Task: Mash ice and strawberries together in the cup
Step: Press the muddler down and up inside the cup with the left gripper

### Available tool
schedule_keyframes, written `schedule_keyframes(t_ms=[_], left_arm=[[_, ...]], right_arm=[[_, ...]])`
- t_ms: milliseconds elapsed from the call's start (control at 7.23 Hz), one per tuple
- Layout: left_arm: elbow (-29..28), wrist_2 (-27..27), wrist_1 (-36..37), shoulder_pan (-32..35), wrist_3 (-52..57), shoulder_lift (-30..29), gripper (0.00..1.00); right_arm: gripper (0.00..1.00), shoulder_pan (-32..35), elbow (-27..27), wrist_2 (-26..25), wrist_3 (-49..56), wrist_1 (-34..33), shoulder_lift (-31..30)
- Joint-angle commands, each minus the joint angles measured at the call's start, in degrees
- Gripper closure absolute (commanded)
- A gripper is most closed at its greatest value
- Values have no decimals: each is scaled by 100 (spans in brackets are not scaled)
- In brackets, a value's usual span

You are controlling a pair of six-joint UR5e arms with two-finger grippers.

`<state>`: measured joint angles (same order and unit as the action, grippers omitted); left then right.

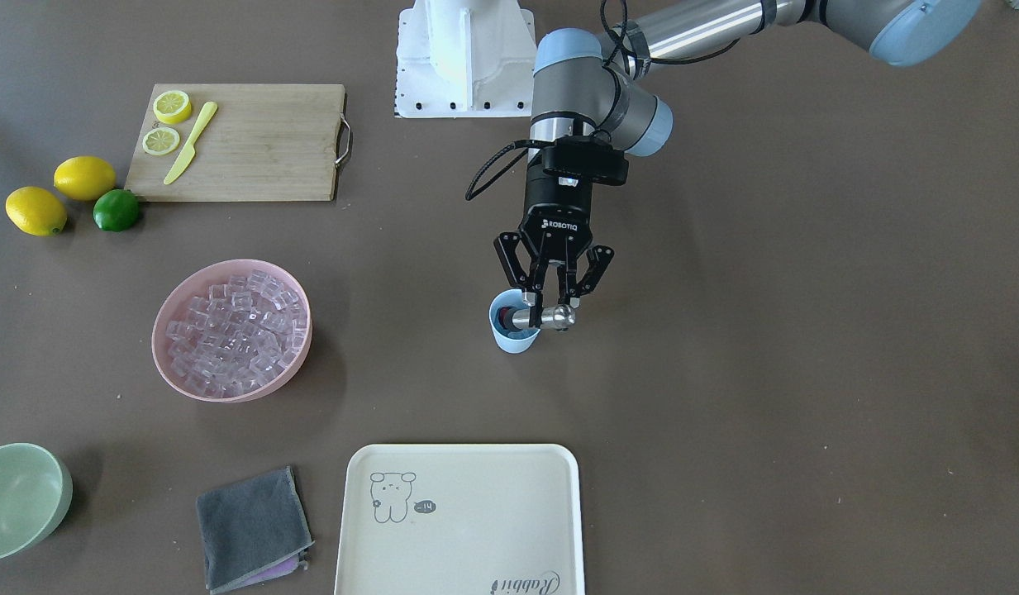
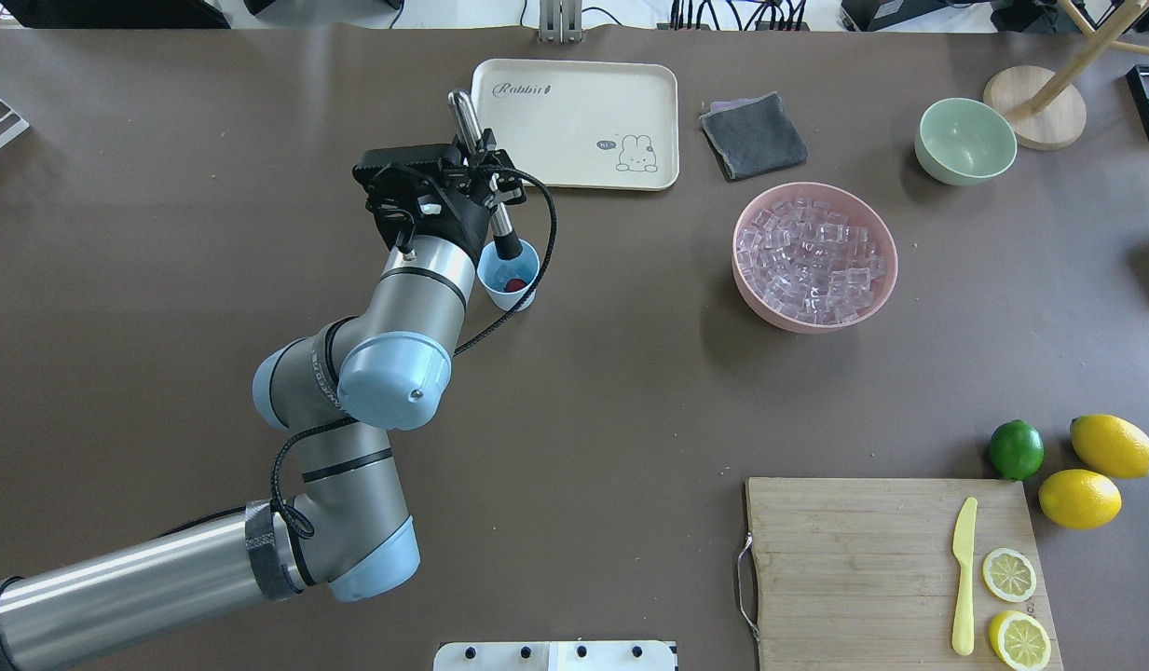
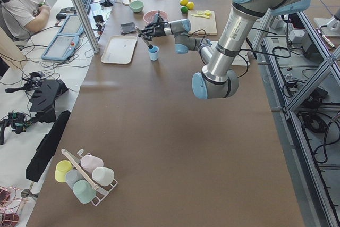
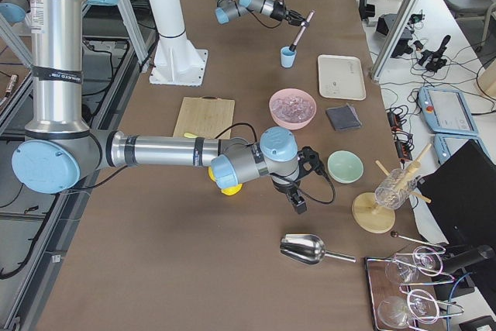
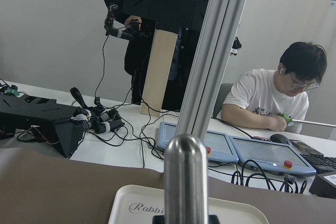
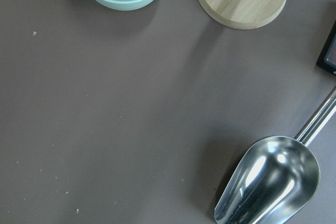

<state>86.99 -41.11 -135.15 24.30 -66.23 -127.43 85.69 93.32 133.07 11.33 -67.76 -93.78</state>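
Left claw [image 1: 549, 302] tight around one muddler [image 1: 554, 316], tip inside one cup [image 1: 513, 340] with one strawberry [image 2: 515, 284].

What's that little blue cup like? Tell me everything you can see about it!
The cup is small and light blue and looks like plastic. It has a round rim, sloping sides and no handle. It stands upright on the brown table, open at the top. A red strawberry lies inside. The dark end of a tilted metal muddler, held by the left gripper, dips into it. I can't make out any ice inside.
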Motion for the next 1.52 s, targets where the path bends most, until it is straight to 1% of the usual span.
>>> schedule_keyframes(t_ms=[0,276,1106,1382], left_arm=[[-7,16,-3,-127,-22,16,100],[-33,42,6,-223,-48,43,100],[-103,42,6,-198,-101,86,100],[62,-19,23,-76,-5,78,100]], right_arm=[[1,0,2,0,0,0,0],[1,9,2,-9,0,0,0],[1,0,28,-9,0,0,-61],[1,0,46,-9,0,0,-53]])
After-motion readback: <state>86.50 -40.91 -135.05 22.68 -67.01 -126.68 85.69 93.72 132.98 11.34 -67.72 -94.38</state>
